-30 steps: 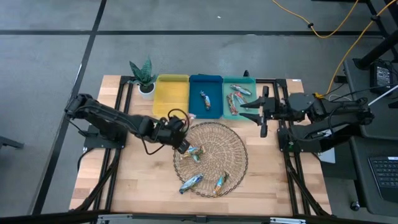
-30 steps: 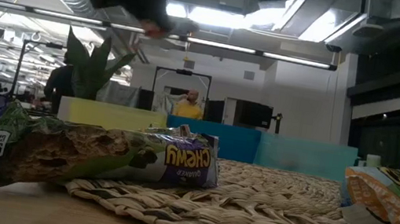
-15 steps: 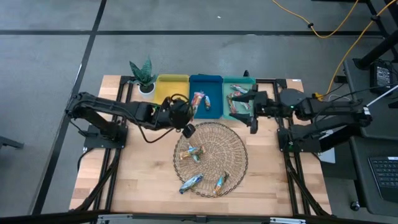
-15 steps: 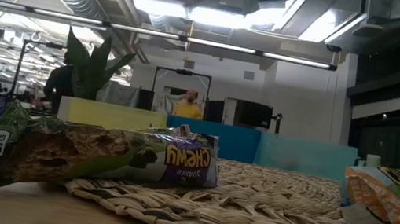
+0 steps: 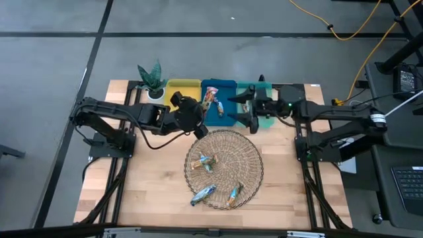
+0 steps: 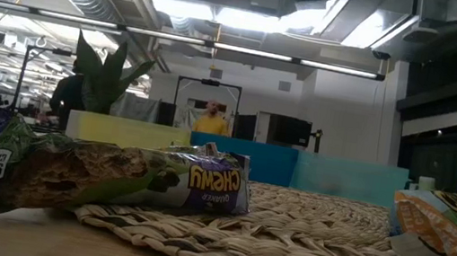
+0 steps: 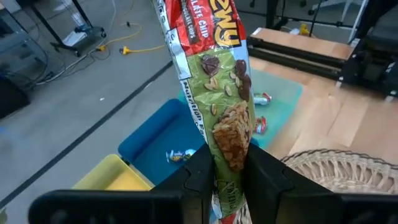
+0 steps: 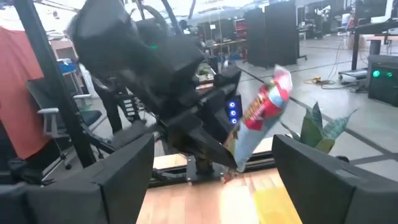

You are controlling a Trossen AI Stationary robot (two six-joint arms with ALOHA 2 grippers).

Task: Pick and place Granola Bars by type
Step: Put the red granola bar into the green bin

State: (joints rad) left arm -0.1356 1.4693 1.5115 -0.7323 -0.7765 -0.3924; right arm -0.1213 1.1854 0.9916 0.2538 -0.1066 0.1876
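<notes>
The left gripper (image 5: 200,114), a little above the middle of the high view, is clamped on one granola bar (image 5: 211,100) with a red and green wrapper, which stands over the blue tray (image 5: 226,89) between the yellow tray (image 5: 177,89) and the teal tray (image 5: 267,87). Just to its right, the right gripper (image 5: 245,110) has its fingers wide apart and holds nothing, at the left edge of the teal tray. Lower in the frame, more bars (image 5: 203,194) lie on the round woven mat (image 5: 246,158), and a potted plant (image 5: 152,80) stands at the upper left of the table (image 5: 152,192).
</notes>
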